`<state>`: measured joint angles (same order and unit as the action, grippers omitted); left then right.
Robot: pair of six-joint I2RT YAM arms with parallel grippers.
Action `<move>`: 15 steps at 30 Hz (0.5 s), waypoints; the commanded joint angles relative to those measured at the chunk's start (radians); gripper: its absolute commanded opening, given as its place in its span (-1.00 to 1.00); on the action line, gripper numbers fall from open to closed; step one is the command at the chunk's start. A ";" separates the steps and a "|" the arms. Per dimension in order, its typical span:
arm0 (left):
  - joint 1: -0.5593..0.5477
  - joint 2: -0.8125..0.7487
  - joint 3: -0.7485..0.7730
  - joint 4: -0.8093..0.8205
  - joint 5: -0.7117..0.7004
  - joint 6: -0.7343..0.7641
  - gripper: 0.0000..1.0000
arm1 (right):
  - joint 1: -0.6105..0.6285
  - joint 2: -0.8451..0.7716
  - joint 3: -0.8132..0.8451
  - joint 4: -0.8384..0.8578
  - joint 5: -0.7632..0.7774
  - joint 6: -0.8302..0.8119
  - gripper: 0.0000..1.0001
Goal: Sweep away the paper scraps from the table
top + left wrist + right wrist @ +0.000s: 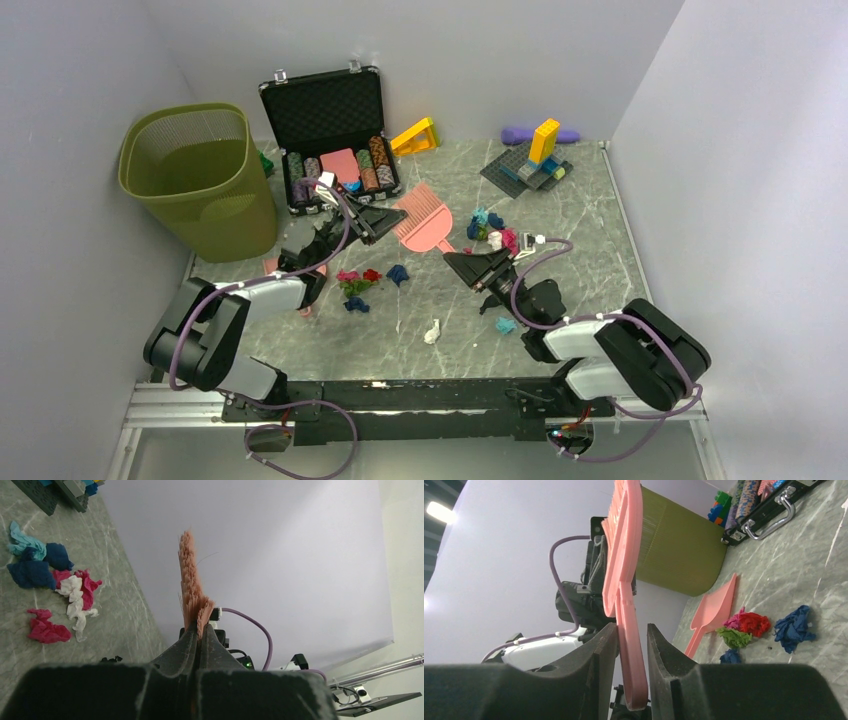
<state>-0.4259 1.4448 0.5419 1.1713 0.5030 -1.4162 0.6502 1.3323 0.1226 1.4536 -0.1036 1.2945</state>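
Paper scraps lie on the marble table: a blue, teal, white and pink cluster, a pink, red, green and blue cluster, a white wad and a teal wad. My left gripper is shut on the bristle end of a pink hand brush, seen edge-on in the left wrist view. My right gripper is open, its jaws standing either side of the brush handle. The brush is held above the table between both grippers.
A pink dustpan lies by the left arm. A green bin stands at the far left. An open black chip case, a yellow wedge and a baseplate with blocks stand at the back.
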 commanded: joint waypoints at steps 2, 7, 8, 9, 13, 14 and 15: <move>-0.005 0.001 -0.015 0.089 0.007 -0.004 -1.00 | -0.001 -0.037 0.018 0.254 0.026 0.017 -0.37; -0.005 0.002 -0.014 0.087 0.004 0.002 -1.00 | -0.002 -0.063 0.022 0.236 0.024 0.018 -0.70; -0.005 0.002 -0.014 0.085 0.002 0.003 -1.00 | -0.001 -0.068 0.026 0.226 0.021 0.018 -0.86; -0.005 0.002 -0.015 0.085 0.001 0.005 -1.00 | -0.003 -0.074 0.030 0.211 0.017 0.021 -1.00; -0.004 -0.008 -0.027 0.070 -0.018 0.027 -0.93 | -0.003 -0.107 0.039 0.149 0.007 0.025 -1.00; -0.001 -0.017 -0.031 0.048 -0.023 0.038 -0.69 | -0.003 -0.123 0.041 0.120 0.006 0.022 -1.00; 0.002 -0.029 -0.034 0.027 -0.025 0.052 -0.46 | -0.002 -0.144 0.043 0.079 0.004 0.015 -1.00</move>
<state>-0.4263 1.4487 0.5270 1.1919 0.4961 -1.4090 0.6510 1.2602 0.1261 1.4517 -0.1078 1.3113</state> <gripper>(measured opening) 0.118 0.095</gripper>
